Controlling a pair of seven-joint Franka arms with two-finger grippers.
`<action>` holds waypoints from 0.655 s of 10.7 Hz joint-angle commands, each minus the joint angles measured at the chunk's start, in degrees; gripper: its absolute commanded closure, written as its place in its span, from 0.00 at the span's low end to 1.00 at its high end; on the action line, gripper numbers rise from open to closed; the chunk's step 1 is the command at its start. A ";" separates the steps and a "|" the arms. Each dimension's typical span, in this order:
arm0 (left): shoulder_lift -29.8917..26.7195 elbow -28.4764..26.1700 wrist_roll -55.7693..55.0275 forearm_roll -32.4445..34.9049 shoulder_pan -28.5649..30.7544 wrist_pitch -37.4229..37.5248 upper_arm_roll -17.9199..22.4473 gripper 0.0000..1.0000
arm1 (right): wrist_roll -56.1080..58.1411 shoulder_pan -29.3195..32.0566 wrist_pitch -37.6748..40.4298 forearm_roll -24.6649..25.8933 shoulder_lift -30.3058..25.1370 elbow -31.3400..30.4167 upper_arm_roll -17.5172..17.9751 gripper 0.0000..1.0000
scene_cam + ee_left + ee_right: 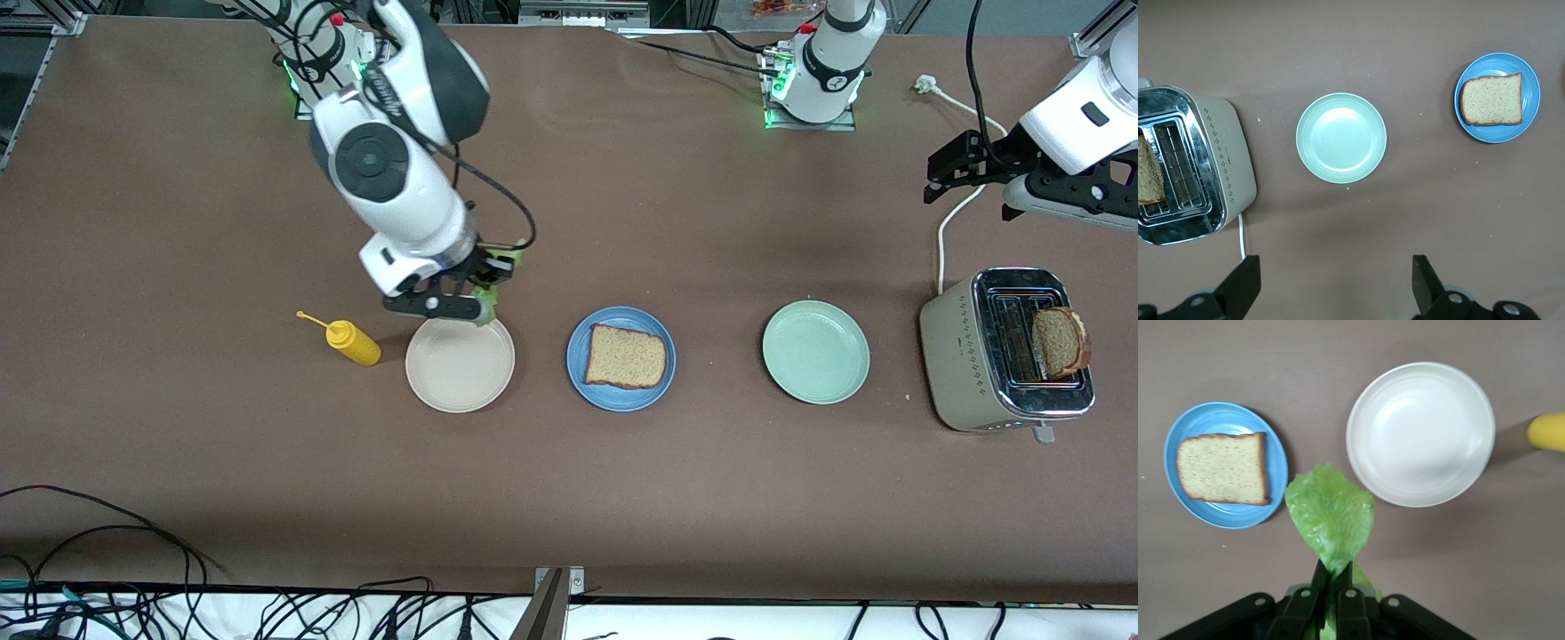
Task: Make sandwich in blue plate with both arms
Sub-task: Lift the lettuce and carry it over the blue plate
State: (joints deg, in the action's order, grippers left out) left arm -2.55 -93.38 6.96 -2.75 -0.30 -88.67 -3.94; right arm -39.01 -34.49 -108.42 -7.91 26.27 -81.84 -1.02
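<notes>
The blue plate (578, 360) sits mid-table with one brown bread slice (627, 356) lying flat on it. My right gripper (1335, 570) is shut on a crinkled green lettuce leaf (1331, 513). It hangs over the table at the rim of the beige plate (460, 369), beside the blue plate (1225, 417) and its bread (1223, 468). A second bread slice (1060, 340) stands up out of the toaster (956, 356). My left gripper (949, 173) is open and empty in the air above the table next to the toaster. The left wrist view shows the blue plate (1533, 77) and its bread (1491, 100).
A pale mint-green plate (815, 351) lies between the blue plate and the toaster. A yellow mustard bottle (351, 342) lies beside the beige plate toward the right arm's end. The toaster's white cord (947, 222) runs up the table. Cables line the table's front edge.
</notes>
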 commanded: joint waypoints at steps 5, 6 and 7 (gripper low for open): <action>-0.26 0.31 -0.37 0.37 -0.14 0.69 0.07 0.00 | -26.33 -11.20 -7.22 0.35 18.62 20.21 -2.50 1.00; -0.26 0.40 -0.37 0.37 -0.14 0.69 0.07 0.00 | -30.73 -11.99 -10.03 0.35 21.25 22.32 -2.50 1.00; -0.26 0.40 -0.37 0.37 -0.14 0.69 0.07 0.00 | -33.12 -12.52 -12.75 0.35 23.46 23.38 -2.59 1.00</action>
State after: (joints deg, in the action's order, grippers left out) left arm -2.55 -93.39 6.96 -2.75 -0.30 -88.67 -3.94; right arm -64.79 -44.99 -117.21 -7.89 42.49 -65.97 -2.53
